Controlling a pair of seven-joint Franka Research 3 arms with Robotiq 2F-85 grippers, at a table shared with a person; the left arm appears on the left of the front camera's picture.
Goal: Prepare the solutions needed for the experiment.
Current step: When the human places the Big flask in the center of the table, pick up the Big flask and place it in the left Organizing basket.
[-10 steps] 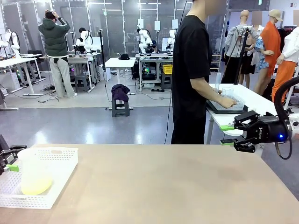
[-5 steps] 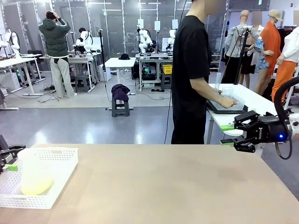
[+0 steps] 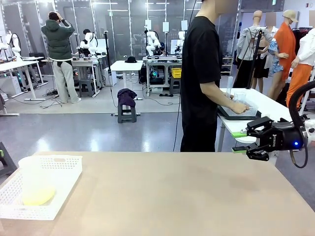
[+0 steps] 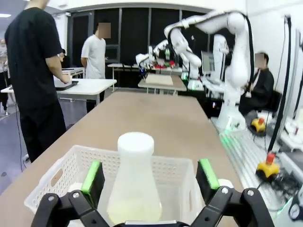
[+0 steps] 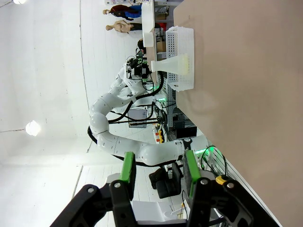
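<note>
The pale yellow solution (image 4: 134,211) sits as a shallow layer in the bottom of a translucent conical flask (image 4: 135,182), which stands upright in a white perforated basket (image 3: 47,189) at the robot's left end of the surface (image 3: 177,196). The flask's long axis is vertical, its wide base low in the basket and its narrow neck rising above the rim.

In the left wrist view the left gripper (image 4: 150,178) looks straight at the flask: its fingers (image 4: 93,178) are spread as wide as they go, one green pad on either side of the flask body, apart from it and holding nothing. The flask lies directly ahead, centred in the gap, so a short advance along the fingers' own line would probably put the pads beside the body or neck.

The right gripper (image 3: 239,142) hangs past the far right edge of the surface, well apart from the basket, its fingers partly apart with nothing between them. In the right wrist view the flask and basket (image 5: 182,59) show far off across bare surface.

The left arm is by far the nearer, so the pick looks like its job. A person (image 3: 203,73) stands at another table beyond, hands at a tray.
</note>
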